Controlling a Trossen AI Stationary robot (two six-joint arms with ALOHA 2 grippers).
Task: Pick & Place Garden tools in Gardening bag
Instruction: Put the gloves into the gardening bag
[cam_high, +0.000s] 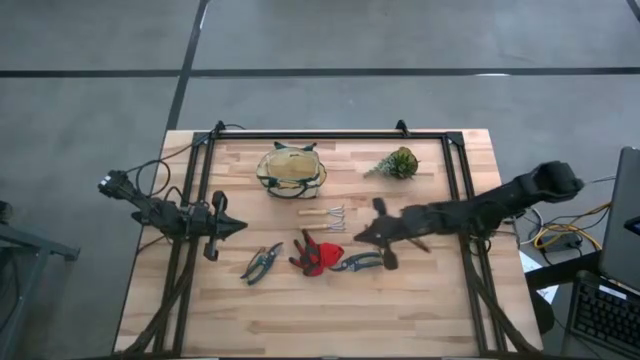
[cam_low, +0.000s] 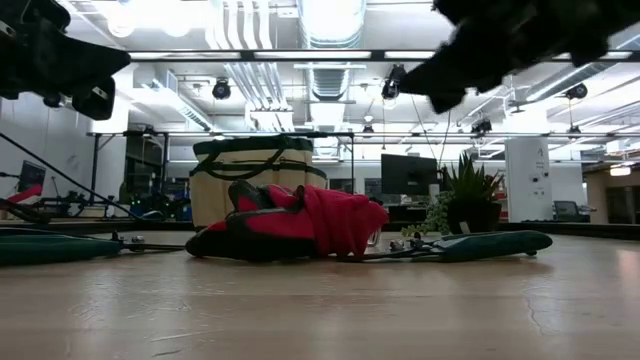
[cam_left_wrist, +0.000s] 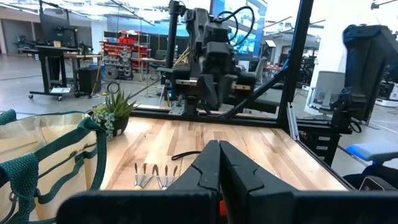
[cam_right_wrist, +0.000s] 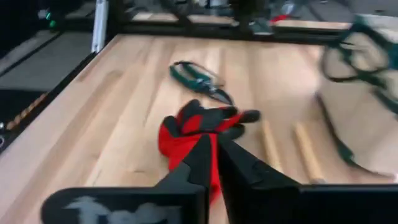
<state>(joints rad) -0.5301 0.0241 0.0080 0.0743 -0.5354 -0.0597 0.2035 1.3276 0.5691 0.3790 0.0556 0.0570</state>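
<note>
Looking straight down first, we see the gardening bag (cam_high: 291, 171) upright at the far middle of the worktop (cam_high: 420, 300), with the small rake (cam_high: 327, 217) just in front of it, its long axis running left to right and its tines toward the right. Nearer us lie the left shears (cam_high: 261, 263), angled from near-left to far-right, the red piece (cam_high: 318, 256), and the right shears (cam_high: 359, 263), lying almost left to right. The right hand (cam_high: 368, 236) hangs above the right shears, fingers closed on nothing; the left hand (cam_high: 236, 227) waits closed at the worktop's left side. From the low view, the red piece (cam_low: 300, 228) sits before the bag (cam_low: 258, 175). In the left wrist view, closed fingers (cam_left_wrist: 219, 163) point across at the rake (cam_left_wrist: 155, 176). In the right wrist view, closed fingers (cam_right_wrist: 208, 155) hover over the red piece (cam_right_wrist: 189, 132).
</note>
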